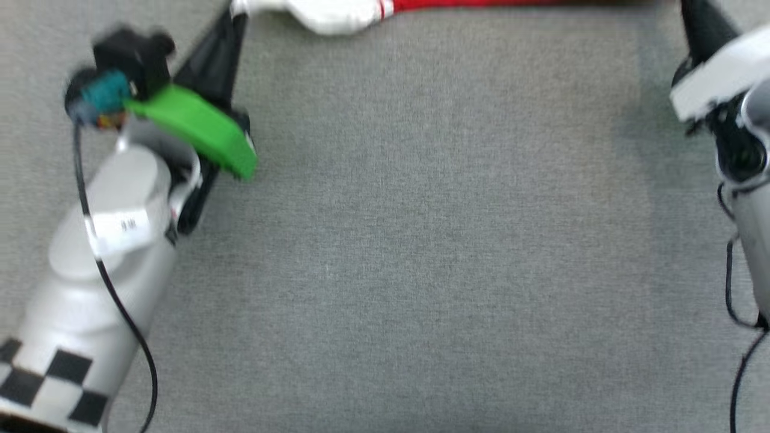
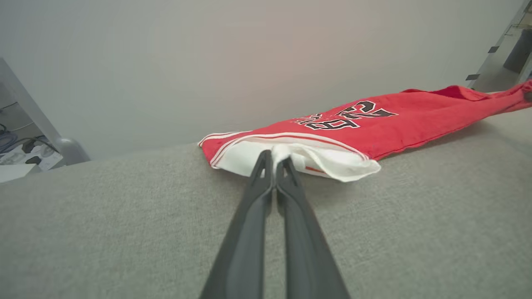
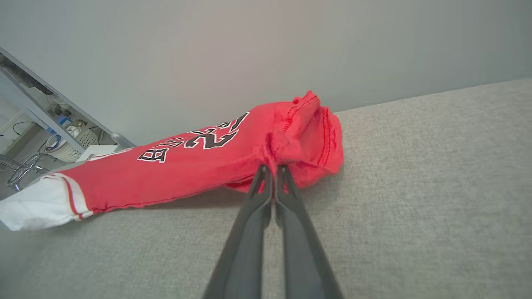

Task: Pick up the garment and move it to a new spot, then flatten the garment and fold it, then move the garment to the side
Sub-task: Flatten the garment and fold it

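Observation:
The garment, red with black lettering and white sleeves, lies stretched in a long band across the grey surface at its far edge. In the head view just its near strip shows along the top edge. My left gripper is shut on the white sleeve end; its dark fingers reach up to the sleeve. My right gripper is shut on a bunched red fold at the other end of the garment, and its fingers rise to the top right corner.
The grey fabric-covered surface spreads wide between both arms. A plain pale wall stands behind the garment. Beyond the surface's far left edge sit a metal frame, cables and a basket. A green part is mounted on my left wrist.

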Controlling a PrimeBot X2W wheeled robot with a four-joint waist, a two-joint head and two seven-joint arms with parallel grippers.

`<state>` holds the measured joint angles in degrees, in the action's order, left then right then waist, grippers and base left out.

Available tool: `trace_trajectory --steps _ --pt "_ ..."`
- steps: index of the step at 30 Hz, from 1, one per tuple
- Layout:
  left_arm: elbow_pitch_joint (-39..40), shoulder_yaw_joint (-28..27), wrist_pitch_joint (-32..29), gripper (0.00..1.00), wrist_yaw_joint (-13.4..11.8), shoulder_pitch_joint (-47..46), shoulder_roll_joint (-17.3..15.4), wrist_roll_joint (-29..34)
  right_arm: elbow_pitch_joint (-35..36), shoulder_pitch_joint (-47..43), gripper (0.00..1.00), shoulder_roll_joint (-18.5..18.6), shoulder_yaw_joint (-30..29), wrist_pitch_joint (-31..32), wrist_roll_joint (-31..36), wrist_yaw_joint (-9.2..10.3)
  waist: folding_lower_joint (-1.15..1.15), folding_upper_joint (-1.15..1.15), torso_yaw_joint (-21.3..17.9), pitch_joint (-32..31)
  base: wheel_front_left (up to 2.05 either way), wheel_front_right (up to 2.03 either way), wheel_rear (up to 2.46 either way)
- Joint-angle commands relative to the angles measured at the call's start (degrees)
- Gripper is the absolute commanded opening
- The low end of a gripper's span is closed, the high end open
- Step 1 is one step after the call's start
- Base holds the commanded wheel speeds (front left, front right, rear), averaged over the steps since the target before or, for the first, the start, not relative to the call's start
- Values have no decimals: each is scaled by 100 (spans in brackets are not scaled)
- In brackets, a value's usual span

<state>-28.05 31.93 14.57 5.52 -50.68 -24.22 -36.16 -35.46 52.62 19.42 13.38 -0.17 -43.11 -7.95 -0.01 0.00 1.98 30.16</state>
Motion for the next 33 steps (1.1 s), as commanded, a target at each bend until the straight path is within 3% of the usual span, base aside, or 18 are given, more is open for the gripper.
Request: trace_trajectory --steps 1,15,33 --pt "67 9 3 0 -72 245 -68 -78 -15 -209 0 64 65 28 -110 46 1 0 68 -591 0 0 0" --pt "840 173 -316 0 -343 2857 -640 -651 -116 -2231 0 276 274 358 -1287 46 1 0 269 -1932 0 0 0" --pt "2578 387 -1055 0 -932 4853 -1503 -1054 1139 -4543 0 535 301 952 -2283 46 1 0 448 -3157 0 0 0"
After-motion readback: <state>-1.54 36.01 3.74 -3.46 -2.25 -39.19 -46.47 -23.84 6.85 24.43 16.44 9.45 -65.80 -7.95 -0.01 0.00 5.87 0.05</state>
